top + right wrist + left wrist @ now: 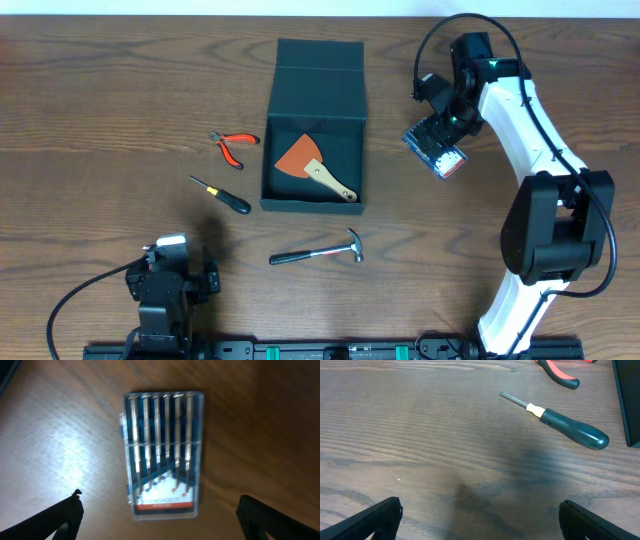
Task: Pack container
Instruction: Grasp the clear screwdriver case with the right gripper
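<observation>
The dark teal-black container [349, 112] stands open at the table's middle, its flap lid folded back. Inside lies a scraper [312, 164] with an orange blade and a wooden handle. A clear case of small screwdrivers [436, 148] lies right of the box; in the right wrist view the case [162, 450] lies flat on the table. My right gripper [157, 517] hovers above it, open and empty. My left gripper [480, 517] is open and empty, low at the front left. A dark-handled screwdriver [560, 422] lies ahead of it.
Red-handled pliers [230, 146] and the screwdriver [222, 195] lie left of the box. A hammer [320, 250] lies in front of it. The box's side edge [626, 405] shows at the right of the left wrist view.
</observation>
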### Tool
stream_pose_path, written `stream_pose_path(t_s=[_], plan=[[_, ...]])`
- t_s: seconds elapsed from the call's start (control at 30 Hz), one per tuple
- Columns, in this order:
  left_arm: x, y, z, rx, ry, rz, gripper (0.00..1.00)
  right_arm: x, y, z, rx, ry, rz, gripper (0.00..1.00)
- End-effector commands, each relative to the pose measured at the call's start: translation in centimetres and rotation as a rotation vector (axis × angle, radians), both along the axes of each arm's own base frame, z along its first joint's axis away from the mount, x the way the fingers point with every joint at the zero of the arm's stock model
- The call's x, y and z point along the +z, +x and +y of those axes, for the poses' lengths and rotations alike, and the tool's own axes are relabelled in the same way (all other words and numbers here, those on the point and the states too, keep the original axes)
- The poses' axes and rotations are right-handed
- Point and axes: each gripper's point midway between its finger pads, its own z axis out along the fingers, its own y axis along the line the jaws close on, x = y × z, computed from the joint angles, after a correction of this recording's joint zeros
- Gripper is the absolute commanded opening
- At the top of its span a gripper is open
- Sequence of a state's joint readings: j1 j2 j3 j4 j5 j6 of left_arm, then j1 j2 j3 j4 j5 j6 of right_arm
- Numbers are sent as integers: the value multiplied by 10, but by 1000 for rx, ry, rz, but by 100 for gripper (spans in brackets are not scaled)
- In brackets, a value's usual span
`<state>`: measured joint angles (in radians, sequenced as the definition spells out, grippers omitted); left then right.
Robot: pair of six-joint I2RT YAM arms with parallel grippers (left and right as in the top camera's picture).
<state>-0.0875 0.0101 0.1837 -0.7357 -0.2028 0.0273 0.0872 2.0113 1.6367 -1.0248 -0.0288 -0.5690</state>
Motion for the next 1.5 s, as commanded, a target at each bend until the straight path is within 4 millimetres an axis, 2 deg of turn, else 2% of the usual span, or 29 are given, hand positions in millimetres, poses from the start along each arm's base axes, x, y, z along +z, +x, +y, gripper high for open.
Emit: stream_pose_path(t_s=[0.0, 0.2, 0.5, 1.1, 1.23, 1.3, 1.4, 1.47], plan=[[-5, -1, 3, 7, 16, 11, 99, -1, 5, -5, 0, -33, -20, 99], [-5, -1, 3, 7, 16, 11, 99, -5, 11, -9, -10, -34, -32, 99], [-5, -1, 3, 7, 16, 11, 98, -47, 2, -7, -17, -30, 79, 99], [-5, -1, 3, 7, 16, 11, 99, -85, -7, -9, -19, -38, 170, 99], [-5, -1, 3, 7, 16, 11, 99, -86, -6, -10, -21, -38, 169, 81], [-5, -1, 3, 7, 16, 11, 99, -86, -6, -11, -24, -37, 169, 69], [-5, -1, 3, 7, 16, 11, 99, -86, -6, -12, -33, -37, 169, 45], [-5, -1, 3, 7, 16, 11, 99, -86, -6, -12, -33, -36, 170, 37]])
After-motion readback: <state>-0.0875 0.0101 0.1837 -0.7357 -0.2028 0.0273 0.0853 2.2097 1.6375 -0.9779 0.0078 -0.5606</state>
